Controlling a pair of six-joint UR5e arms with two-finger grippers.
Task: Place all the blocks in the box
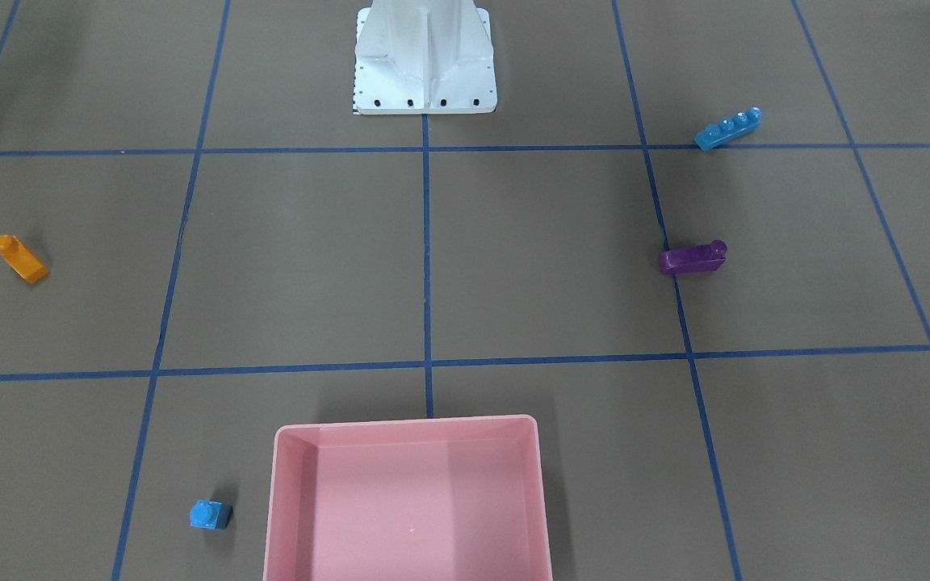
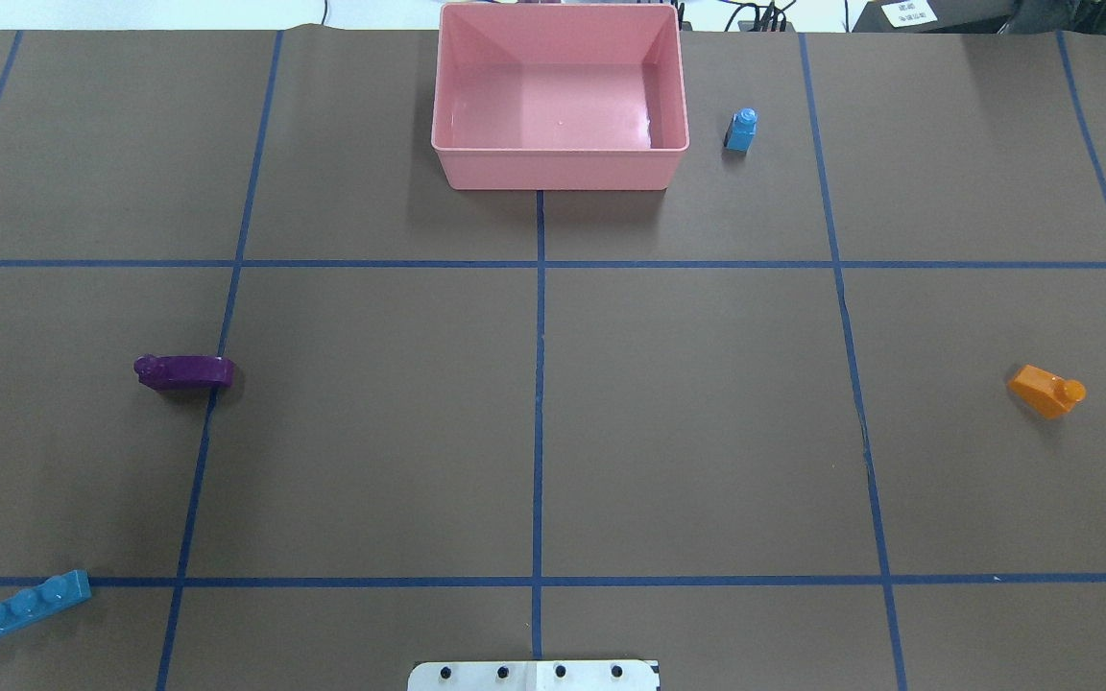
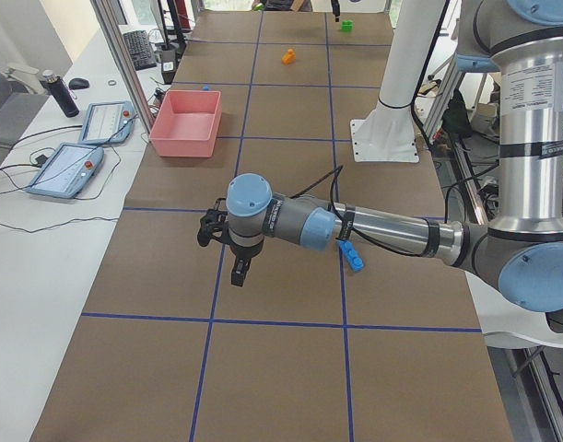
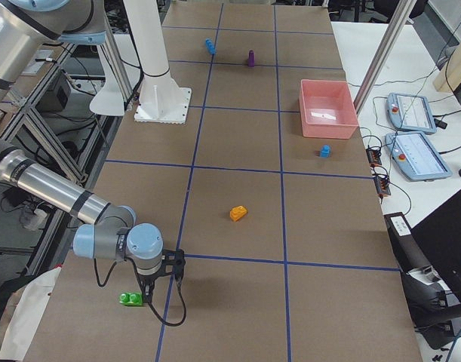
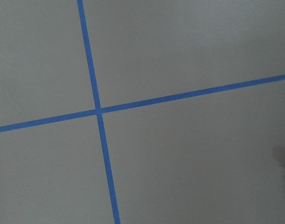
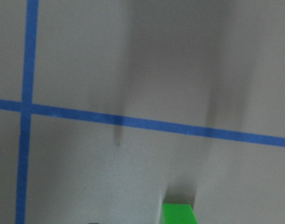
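Nothing is in the pink box (image 2: 559, 165) yet, and all five blocks lie on the counter (image 2: 687, 422). The tiny blue block (image 2: 742, 131) sits just beside the box. The purple block (image 2: 184, 371), long blue block (image 2: 18, 608) and orange block (image 2: 1045, 392) lie well apart from it, and the green block (image 4: 131, 299) lies farthest off. The right tool (image 4: 164, 290) hangs just beside the green block, and the left tool (image 3: 222, 258) hovers over the counter. Both tools stand wide open, and neither appears to hold anything.
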